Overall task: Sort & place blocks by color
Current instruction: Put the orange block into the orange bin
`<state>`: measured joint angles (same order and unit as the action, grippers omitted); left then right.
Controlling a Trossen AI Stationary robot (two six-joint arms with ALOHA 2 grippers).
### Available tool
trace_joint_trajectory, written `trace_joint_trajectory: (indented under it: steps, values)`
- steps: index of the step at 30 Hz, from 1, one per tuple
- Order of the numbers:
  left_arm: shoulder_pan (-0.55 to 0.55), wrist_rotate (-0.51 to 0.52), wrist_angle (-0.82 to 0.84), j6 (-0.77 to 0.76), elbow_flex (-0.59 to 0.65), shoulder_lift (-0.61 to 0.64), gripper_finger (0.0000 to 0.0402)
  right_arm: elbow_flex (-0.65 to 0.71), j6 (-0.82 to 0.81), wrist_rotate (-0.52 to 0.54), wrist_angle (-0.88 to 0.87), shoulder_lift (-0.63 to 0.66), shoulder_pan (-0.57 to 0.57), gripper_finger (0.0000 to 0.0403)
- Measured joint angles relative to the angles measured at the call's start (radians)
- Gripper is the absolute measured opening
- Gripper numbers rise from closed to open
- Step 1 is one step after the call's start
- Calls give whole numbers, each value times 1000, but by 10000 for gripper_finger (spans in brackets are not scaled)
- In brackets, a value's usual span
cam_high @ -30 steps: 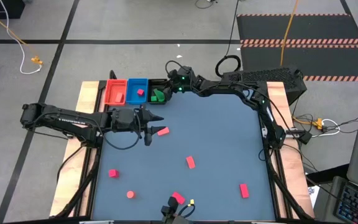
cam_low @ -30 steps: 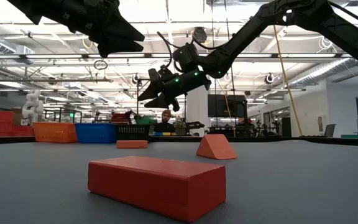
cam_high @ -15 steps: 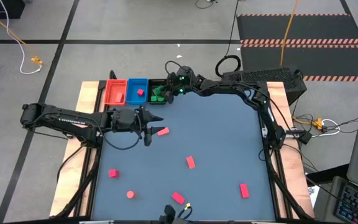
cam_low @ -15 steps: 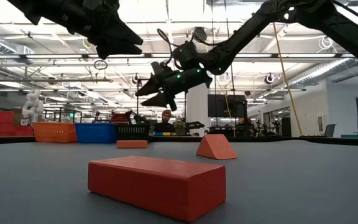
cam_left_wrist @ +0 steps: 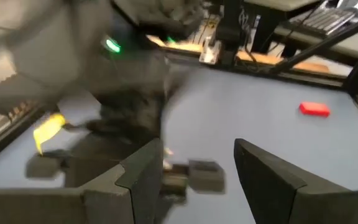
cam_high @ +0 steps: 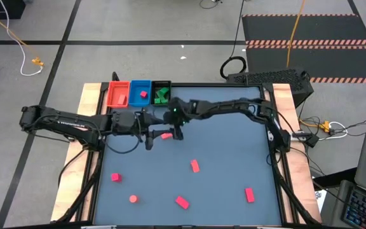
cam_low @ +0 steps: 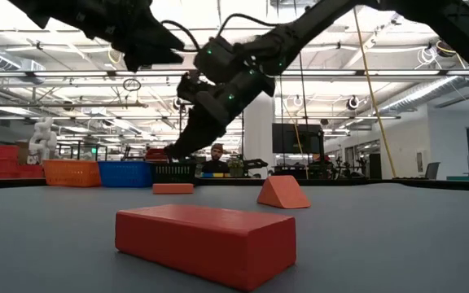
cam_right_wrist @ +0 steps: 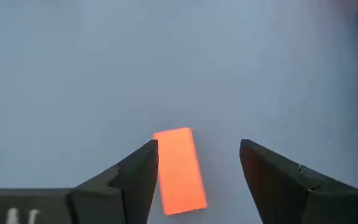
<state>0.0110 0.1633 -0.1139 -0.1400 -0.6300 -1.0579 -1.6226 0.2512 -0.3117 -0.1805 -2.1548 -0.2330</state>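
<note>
My right gripper (cam_right_wrist: 197, 150) is open and hangs over a salmon-orange bar block (cam_right_wrist: 179, 169) that lies flat on the blue-grey table. Its fingers stand on either side of the block, apart from it. In the high view this block (cam_high: 166, 135) lies between my right gripper (cam_high: 175, 131) and my left gripper (cam_high: 149, 136). My left gripper (cam_left_wrist: 197, 158) is open, holds nothing and hovers just left of the block. Green blocks (cam_high: 162, 95) sit in the black tray (cam_high: 161, 83), and a pink block (cam_high: 143, 95) sits in the blue tray (cam_high: 140, 100). The red tray (cam_high: 117, 95) stands beside them.
Several more red and pink blocks lie loose on the table: (cam_high: 194, 166), (cam_high: 115, 177), (cam_high: 133, 198), (cam_high: 182, 202), (cam_high: 250, 194). The three trays line the far left edge. In the low view a salmon bar (cam_low: 206, 244) lies close, with a wedge (cam_low: 283, 193) behind it.
My right gripper has swung away from the black tray, toward the near edge, and come down over the salmon-orange block beside my left gripper.
</note>
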Motion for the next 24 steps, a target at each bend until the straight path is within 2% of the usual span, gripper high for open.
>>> trace_joint_trajectory:
  steps: [9, 13, 19, 24]
  values:
    - [44, 0, 52, 3, 0, 95, 200, 0, 58, 79, -34, -4, 52, 205]
    - [65, 0, 88, 3, 0, 123, 200, 0, 53, 81, -33, -30, 51, 204]
    - [82, 0, 106, 5, 0, 131, 200, 0, 38, 130, -32, -53, 51, 217]
    - [83, 0, 115, 6, 0, 131, 200, 0, 15, 128, -38, -53, 51, 227]
